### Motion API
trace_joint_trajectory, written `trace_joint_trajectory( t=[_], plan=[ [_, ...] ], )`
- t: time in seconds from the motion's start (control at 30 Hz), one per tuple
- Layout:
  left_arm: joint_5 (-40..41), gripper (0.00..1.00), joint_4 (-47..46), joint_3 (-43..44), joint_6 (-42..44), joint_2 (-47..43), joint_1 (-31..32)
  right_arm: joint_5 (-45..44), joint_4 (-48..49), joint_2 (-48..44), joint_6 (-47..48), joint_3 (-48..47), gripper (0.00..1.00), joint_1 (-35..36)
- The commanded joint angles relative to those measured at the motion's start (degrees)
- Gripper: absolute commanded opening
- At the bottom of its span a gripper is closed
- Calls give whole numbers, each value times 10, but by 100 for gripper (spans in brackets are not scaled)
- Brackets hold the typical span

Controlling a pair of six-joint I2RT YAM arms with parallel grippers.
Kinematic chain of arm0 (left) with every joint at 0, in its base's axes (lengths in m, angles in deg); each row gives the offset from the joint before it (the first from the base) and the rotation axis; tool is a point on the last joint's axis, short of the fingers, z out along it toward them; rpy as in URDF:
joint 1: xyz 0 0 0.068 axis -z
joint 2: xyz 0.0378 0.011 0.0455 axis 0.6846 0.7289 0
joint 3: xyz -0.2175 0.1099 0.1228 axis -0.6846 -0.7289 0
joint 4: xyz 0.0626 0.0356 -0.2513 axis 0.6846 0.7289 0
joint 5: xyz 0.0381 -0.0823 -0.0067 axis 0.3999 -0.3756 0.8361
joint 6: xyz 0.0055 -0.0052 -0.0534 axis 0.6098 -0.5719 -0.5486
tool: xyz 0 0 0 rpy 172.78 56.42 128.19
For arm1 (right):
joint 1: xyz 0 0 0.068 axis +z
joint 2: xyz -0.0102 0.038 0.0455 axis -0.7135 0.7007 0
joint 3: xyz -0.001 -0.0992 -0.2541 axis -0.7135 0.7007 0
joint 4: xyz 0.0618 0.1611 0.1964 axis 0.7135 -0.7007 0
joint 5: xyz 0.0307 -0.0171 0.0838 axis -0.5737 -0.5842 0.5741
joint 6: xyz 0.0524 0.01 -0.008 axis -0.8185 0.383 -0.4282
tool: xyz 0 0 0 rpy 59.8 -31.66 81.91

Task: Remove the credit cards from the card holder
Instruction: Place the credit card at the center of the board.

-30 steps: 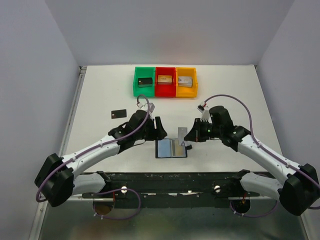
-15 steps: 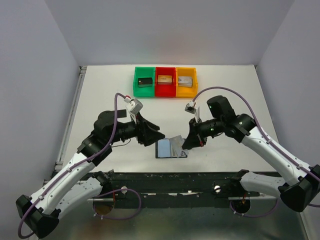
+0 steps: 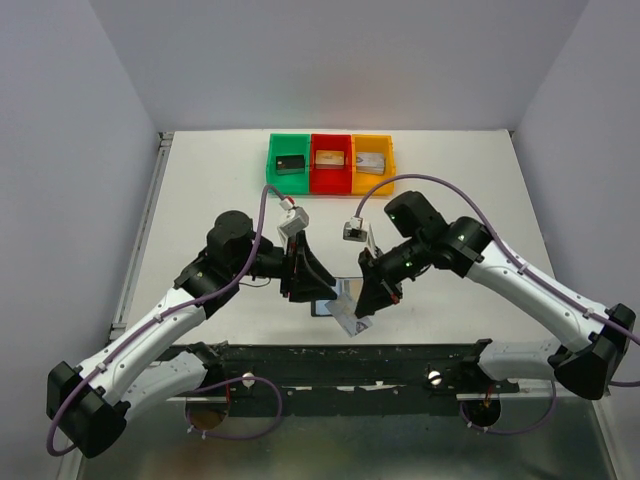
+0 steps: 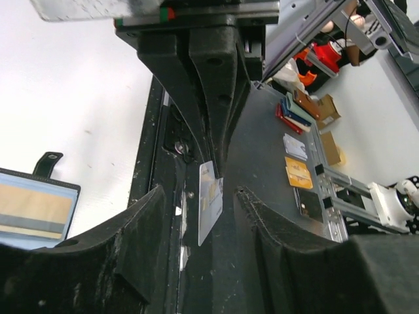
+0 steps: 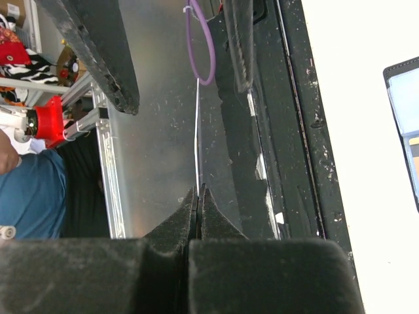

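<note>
The right jaws are clenched on one edge of a silver-grey credit card (image 4: 209, 209) and hold it tilted in the air over the bench (image 3: 200, 200), so that its free part is offered. The left jaws stand released on both sides of this card without touching it, apparently to take it over. The card holder (image 4: 39, 232) lies open on the bench just beside them, with a tan card (image 4: 33, 204) inside it.

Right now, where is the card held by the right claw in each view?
Top: card at centre, in the right claw, overlapping the wallet.
Left wrist: card at centre, inside the open left claw; wallet at lower left.
Right wrist: card edge-on, a thin pale line above the shut claw; wallet at right edge.
Shared landmark: the wallet.
</note>
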Motion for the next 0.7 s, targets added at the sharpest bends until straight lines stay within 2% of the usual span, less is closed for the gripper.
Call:
trace_joint_trajectory(
  t=[0.0,0.1,0.67],
  plan=[
    [-48,55,13,9,31,-1,4,1,-41,13,18,-35,0,8],
    [-55,50,19,8,38,2,12,0,-46,20,18,-46,0,12],
    [-68,7,56,8,73,8,23,-13,-78,42,53,-85,0,19]
  ],
)
